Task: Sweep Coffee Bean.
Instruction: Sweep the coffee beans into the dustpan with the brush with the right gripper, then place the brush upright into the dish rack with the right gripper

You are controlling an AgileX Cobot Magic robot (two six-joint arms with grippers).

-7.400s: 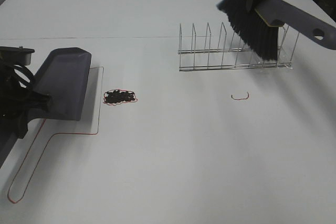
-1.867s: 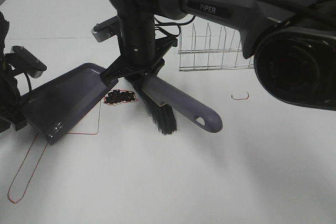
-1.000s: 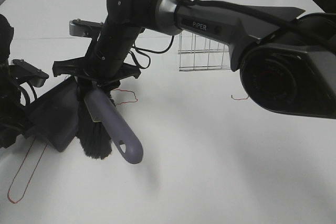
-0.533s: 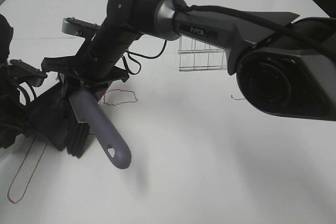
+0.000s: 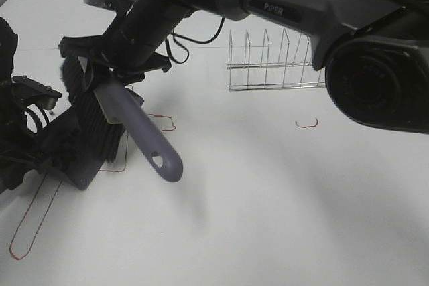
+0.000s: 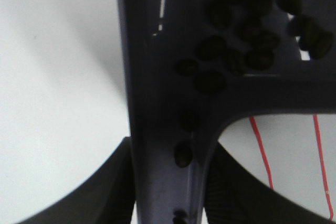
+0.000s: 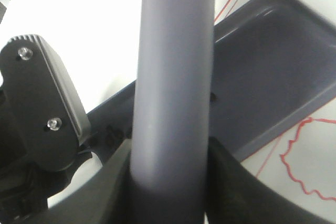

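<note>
One brush (image 5: 141, 135), one dustpan (image 7: 273, 61), one rack (image 5: 295, 66), many coffee beans (image 6: 247, 30).

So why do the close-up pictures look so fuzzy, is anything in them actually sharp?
Left wrist view: the coffee beans and dustpan sit close to the lens and look soft-edged, with a small white glint on the pan. Right wrist view: the brush handle is a blurred column. Exterior high view: sharper, with soft shadows on the table.
</note>
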